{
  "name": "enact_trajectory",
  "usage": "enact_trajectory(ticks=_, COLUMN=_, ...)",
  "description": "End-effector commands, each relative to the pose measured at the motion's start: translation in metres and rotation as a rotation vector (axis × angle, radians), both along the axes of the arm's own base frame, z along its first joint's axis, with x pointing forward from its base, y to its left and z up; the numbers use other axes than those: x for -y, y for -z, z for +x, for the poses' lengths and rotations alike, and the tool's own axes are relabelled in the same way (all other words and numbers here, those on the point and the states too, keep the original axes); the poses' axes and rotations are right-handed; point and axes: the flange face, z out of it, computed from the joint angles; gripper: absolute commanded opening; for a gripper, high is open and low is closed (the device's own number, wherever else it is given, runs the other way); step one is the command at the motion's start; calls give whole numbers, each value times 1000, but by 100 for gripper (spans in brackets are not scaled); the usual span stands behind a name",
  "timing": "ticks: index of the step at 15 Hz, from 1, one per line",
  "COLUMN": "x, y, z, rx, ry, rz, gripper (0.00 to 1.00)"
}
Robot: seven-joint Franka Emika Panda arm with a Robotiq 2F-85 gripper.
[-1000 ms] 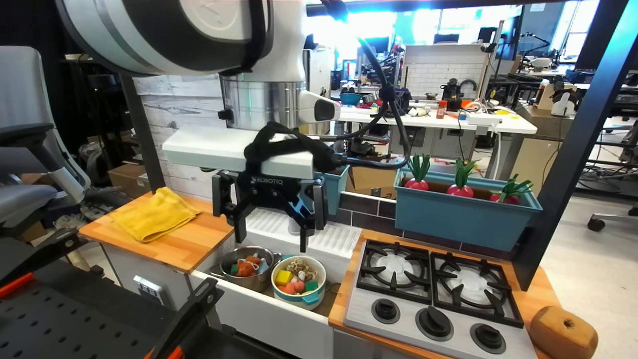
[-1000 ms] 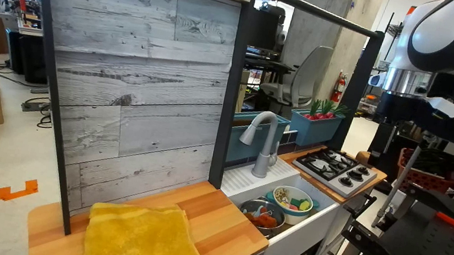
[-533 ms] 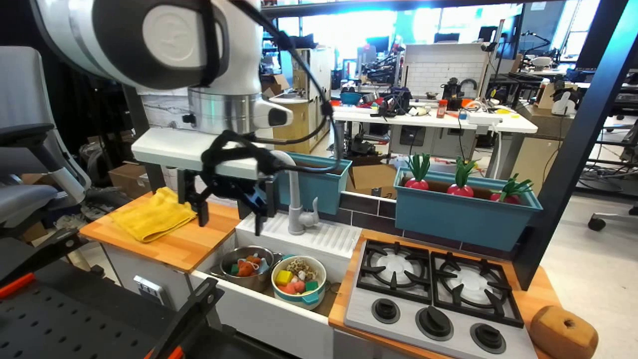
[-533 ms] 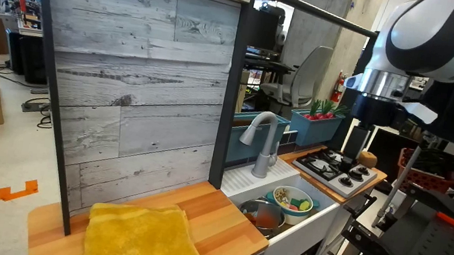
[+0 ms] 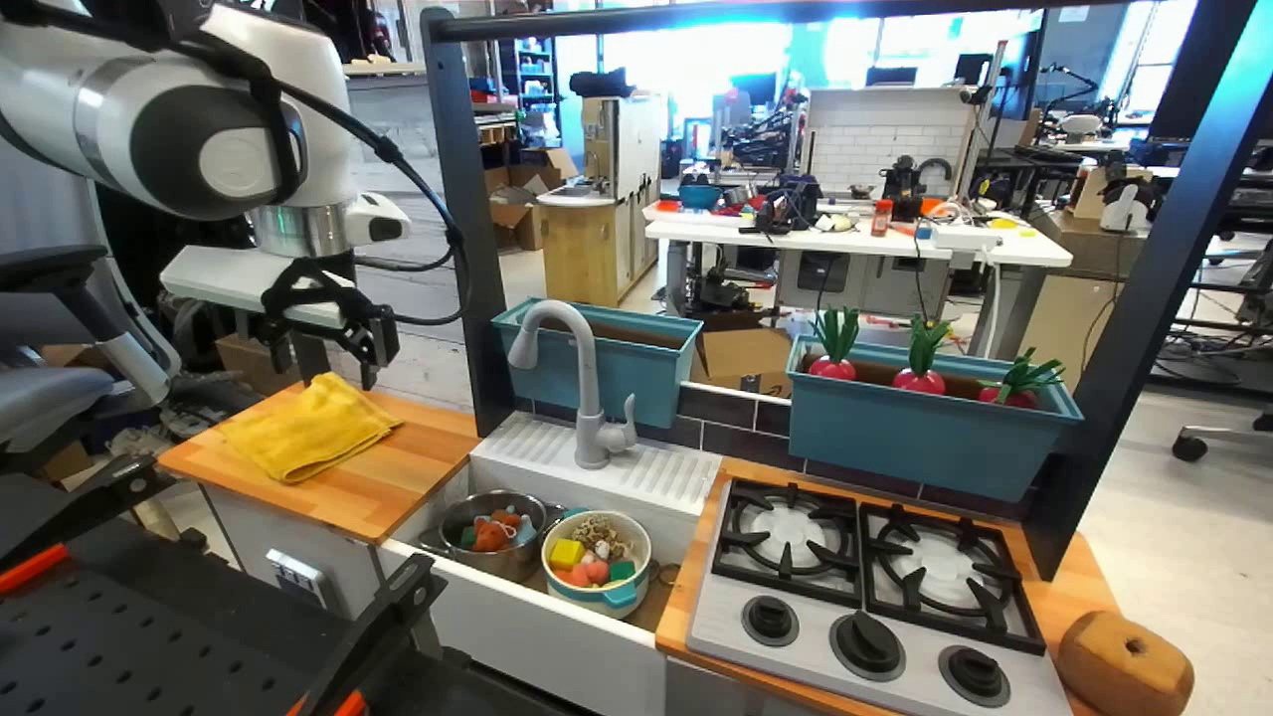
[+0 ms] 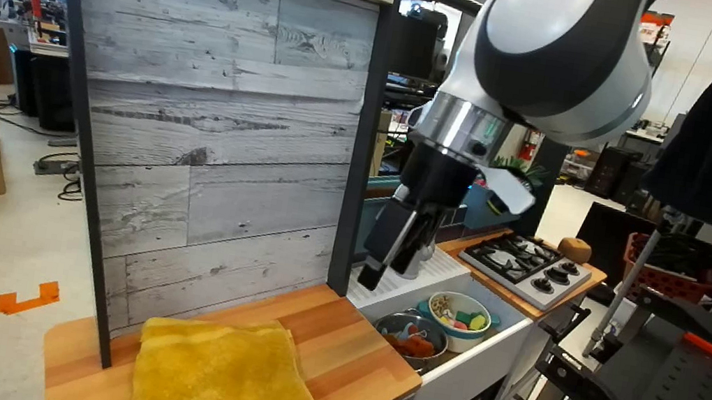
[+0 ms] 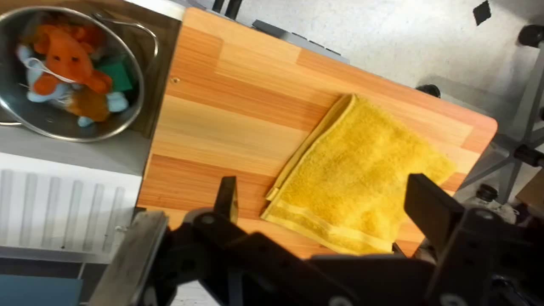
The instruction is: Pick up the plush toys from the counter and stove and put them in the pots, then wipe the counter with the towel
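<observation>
Tool [image 7: 321, 182] above counter [image 7: 221, 136], jaws apart; yellow towel [image 7: 361, 174] folded on counter; plush toys [image 7: 64, 57] in pots [image 5: 579, 597]

I am sporting a white-and-black rounded arm [image 6: 561, 58], a shiny silver wrist collar [image 6: 460, 128], a looping black cable [image 5: 386, 149] and a black gripper [image 7: 321, 191].

Towel [image 5: 308, 438] on counter [image 5: 393, 472], pots [image 5: 577, 597] (toys [image 5: 489, 537] inside) in sink [image 5: 557, 641]

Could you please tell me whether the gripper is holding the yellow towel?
No, in the wrist view the gripper stands open, and the towel lies on the counter below it.
</observation>
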Motion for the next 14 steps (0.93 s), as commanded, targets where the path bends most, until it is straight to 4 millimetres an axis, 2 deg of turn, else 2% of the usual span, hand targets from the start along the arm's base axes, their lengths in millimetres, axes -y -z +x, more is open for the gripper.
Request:
enact_trajectory(ticks=1, x=-6, y=6, z=5, rx=-3, ry=1, rz=6, gripper=100)
enact_trajectory(ticks=4, x=-3, y=17, z=9, rx=-2, ry=23, rz=5, gripper=100)
enact_trajectory(ticks=6, x=-17, y=27, z=15, rx=5, ry=-2, rz=-5, gripper=100)
enact_trajectory(ticks=11, x=-88, y=43, z=55, rx=101, ry=-71, rz=-139, gripper=100)
enact_trajectory(ticks=14, x=-136, y=72, z=64, rx=90, ry=-35, rz=-138, gripper=100)
